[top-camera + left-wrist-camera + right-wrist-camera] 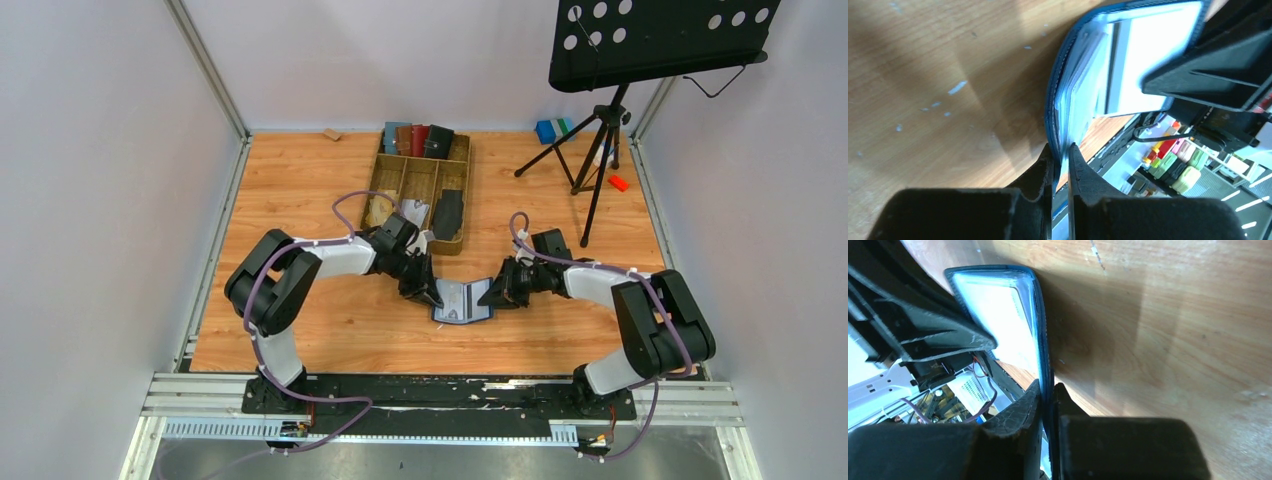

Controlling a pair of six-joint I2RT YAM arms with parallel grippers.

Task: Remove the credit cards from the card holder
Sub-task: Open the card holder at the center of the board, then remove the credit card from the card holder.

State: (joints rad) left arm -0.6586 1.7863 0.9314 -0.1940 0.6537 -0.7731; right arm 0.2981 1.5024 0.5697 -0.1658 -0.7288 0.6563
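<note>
The left end effector has its jaws nearly together, pinching one outer edge of the card holder. The right end effector is likewise closed down on the opposite edge. The navy holder therefore hangs spread open between the two, low over the tabletop and roughly midway between the arms.

The two-sided grip seems meant to keep the bifold from folding shut, so the inner pockets face up and can be reached. From each wrist view the holder runs straight out ahead of the jaws, its blue rim framing a pale face. That face is most likely one of the credit cards seated in a pocket. No card is out of the holder yet. Since both end effectors are occupied, one would probably have to let go and re-grip a card edge to draw it free.

Beyond the left end effector stands a wooden tray with other holders lined up at its far end. Farther off, past the right end effector, is a black music stand.
</note>
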